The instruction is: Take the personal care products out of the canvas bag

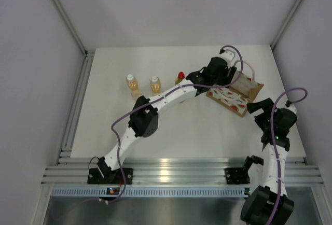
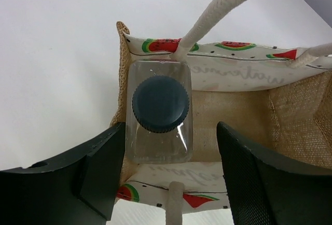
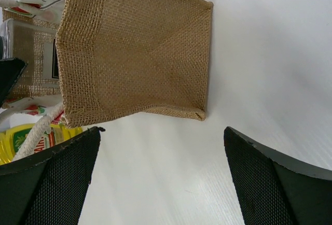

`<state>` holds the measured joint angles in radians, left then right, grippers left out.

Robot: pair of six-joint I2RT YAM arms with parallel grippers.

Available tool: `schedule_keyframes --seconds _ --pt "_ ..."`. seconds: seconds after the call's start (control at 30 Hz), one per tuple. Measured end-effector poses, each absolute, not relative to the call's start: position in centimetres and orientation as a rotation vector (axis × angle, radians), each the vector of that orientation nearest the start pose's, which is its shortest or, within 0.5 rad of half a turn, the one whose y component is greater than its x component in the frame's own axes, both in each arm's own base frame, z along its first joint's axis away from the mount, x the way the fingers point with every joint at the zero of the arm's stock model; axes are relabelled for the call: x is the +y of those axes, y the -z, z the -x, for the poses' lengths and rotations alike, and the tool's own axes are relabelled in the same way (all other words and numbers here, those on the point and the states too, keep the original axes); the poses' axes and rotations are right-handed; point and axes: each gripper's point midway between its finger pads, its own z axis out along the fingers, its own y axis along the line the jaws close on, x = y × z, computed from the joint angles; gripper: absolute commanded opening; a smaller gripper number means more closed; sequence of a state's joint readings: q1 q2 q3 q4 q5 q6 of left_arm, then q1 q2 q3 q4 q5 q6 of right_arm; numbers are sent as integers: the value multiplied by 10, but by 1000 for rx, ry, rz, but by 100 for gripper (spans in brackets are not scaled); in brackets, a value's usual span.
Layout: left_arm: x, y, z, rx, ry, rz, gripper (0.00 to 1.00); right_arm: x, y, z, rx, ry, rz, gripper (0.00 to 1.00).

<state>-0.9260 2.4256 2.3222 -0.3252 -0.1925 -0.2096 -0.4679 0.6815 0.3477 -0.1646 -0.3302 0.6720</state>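
The canvas bag (image 1: 236, 94) stands at the back right, opening upward. In the left wrist view I look down into the bag (image 2: 290, 106); the clear squarish bottle with dark grey cap (image 2: 160, 106) stands inside at its left end. My left gripper (image 2: 171, 183) is open above the bag's opening, its fingers apart from the bottle. Two amber bottles (image 1: 132, 84) (image 1: 155, 84) and the yellow bottle with red cap (image 1: 180, 77) stand on the table left of the bag. My right gripper (image 3: 161, 183) is open and empty beside the bag's burlap end (image 3: 135, 48).
The bag's cream handles (image 2: 228, 12) loop up beside the left gripper. The left arm (image 1: 155, 103) stretches across the table's middle. Walls close in the table at left, back and right. The yellow bottle (image 3: 23, 137) also shows in the right wrist view.
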Motion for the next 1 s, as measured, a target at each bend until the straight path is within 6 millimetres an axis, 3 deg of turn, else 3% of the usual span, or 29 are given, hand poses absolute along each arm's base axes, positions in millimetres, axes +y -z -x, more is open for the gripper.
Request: schedule_keyframes --seconds 0.23,0.33,0.47,0.67,1.0 --pt "-531 -174 -439 1919 496 -596 75 -42 -117 -263 1847 -466 -941 100" --pt "-530 -168 -443 1914 464 -607 67 -42 -117 -263 1847 -467 -940 99" --pt "-529 -159 -446 1911 432 -623 42 -42 -117 -263 1847 -468 -940 99" --pt "-531 -162 -447 1900 428 -627 0 -42 -117 -263 1848 -468 -940 99" --pt "-538 -163 -436 1880 386 -647 0 -42 -117 -263 1848 -468 -941 99"
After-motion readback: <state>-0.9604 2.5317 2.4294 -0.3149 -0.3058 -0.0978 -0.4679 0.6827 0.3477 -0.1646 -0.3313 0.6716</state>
